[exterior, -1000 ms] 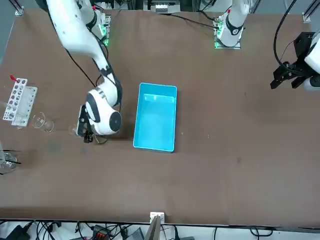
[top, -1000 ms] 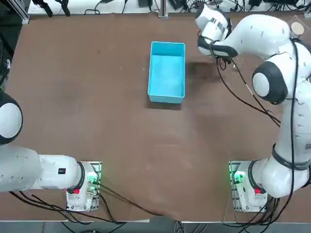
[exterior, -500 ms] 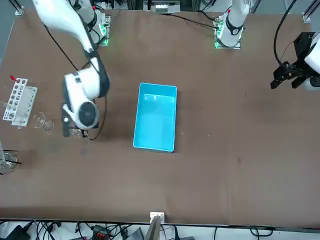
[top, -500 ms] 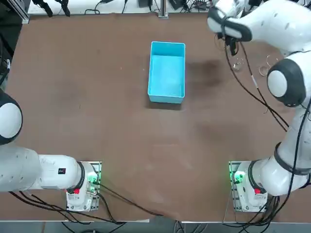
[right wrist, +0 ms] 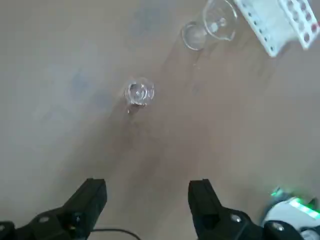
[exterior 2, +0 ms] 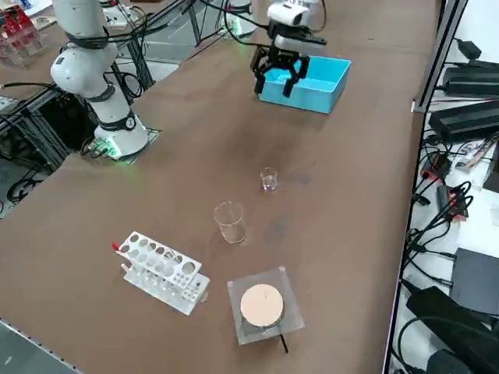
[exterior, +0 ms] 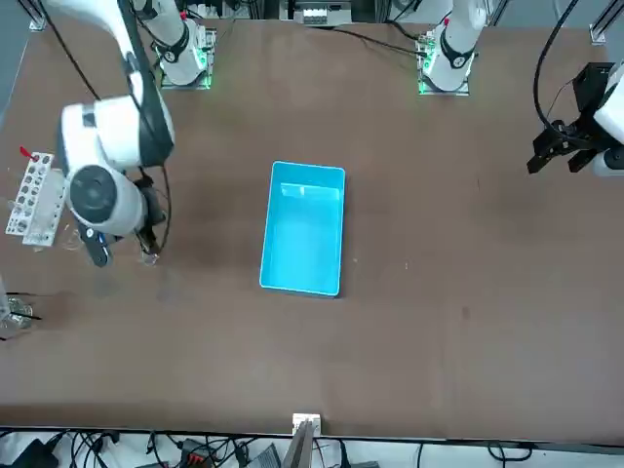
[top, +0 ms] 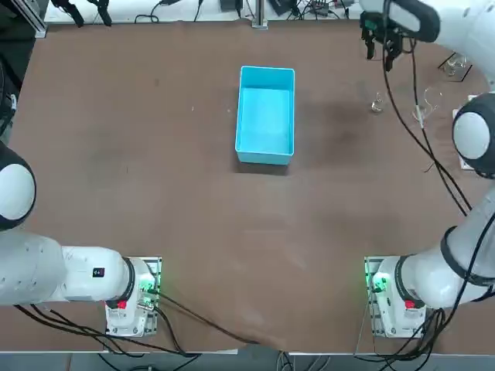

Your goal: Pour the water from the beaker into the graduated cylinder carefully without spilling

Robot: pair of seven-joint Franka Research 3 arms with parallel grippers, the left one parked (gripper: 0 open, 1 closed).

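- On the left sits a blue tub (top: 267,116). It is a long box with an open top, well apart from the glass things.
- Next comes the right gripper (top: 380,51). It hangs up in the air near the far edge of the table (top: 155,193). Its two fingers (right wrist: 87,200) are spread wide and there is nothing between them.
- Then comes the small glass (top: 377,103). I think this is the graduated cylinder. It stands up straight on the table by itself, and the wrist camera looks down at it from high above (right wrist: 139,92).
- A bit more to the right stands the beaker (top: 429,99). It is the wider glass with a little spout. It stands up straight too, near the small glass but not touching it.
- Past the beaker lies a white tube rack (exterior 2: 160,273).
- I cannot tell which glass has the water in it.
- So this could be the time before the beaker is picked up. It could also be the time after the pour, with the beaker set back down. Both look the same.
- I see no puddle on the table.
- Either way, the arm must stay gentle near these thin glasses. A bump could tip one over.
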